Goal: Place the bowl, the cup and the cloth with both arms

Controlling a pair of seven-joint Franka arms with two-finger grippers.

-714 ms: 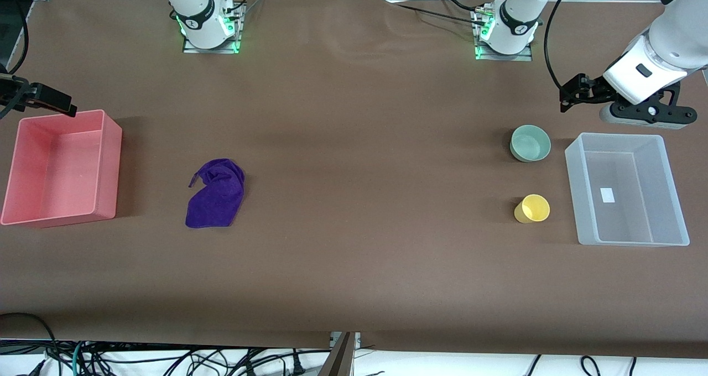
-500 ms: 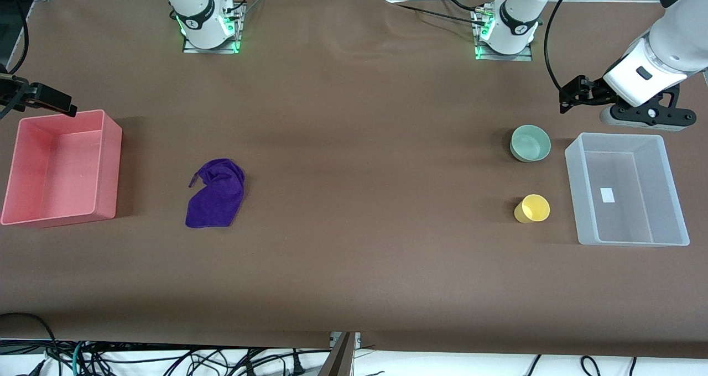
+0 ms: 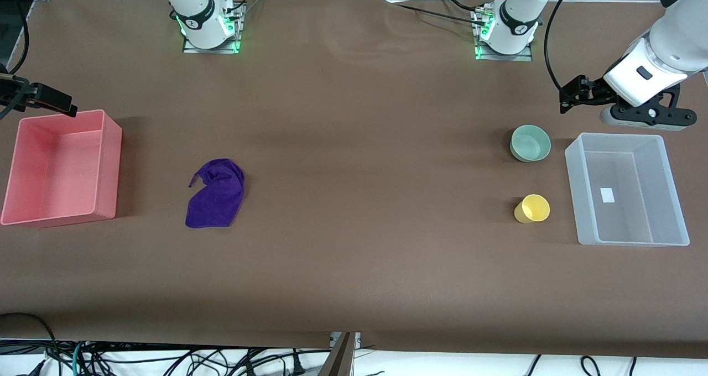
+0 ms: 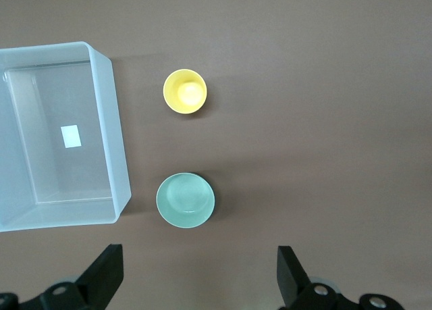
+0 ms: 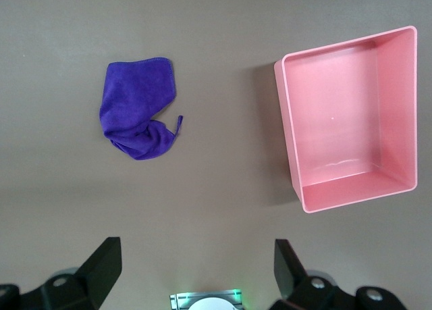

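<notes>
The left arm has held still over the last 0.7 s, and nothing on the table has moved; both arms are at the start, nothing grasped.

Front view, clock bearings:
- Right gripper (image 3: 55, 99) hangs over the 12 o'clock rim of the pink bin (image 3: 108, 166). Position unchanged. Right wrist view: fingers (image 5: 101, 266) spread wide, nothing between them.
- The cloth (image 3: 217, 194) lies crumpled at 3 o'clock of the pink bin, well apart from it, flat on the table (image 3: 354, 144).
- The bowl (image 3: 530, 142) stands upright and empty, near the clear bin (image 3: 573, 193) at that bin's 10 o'clock.
- The cup (image 3: 532, 208) sits at 6 o'clock of the bowl, apart from it, also empty.
- Left gripper (image 3: 575, 93) hovers over bare table at the bowl's 2 o'clock, just off the clear bin's 12 o'clock rim. Left wrist view: fingers (image 4: 104, 276) wide apart and empty, bowl between them and farther down.

Judgement: the left arm is holding still before its approach. Bowl is the likely first pick for it, cloth for the right. All three placements are still outstanding.
</notes>
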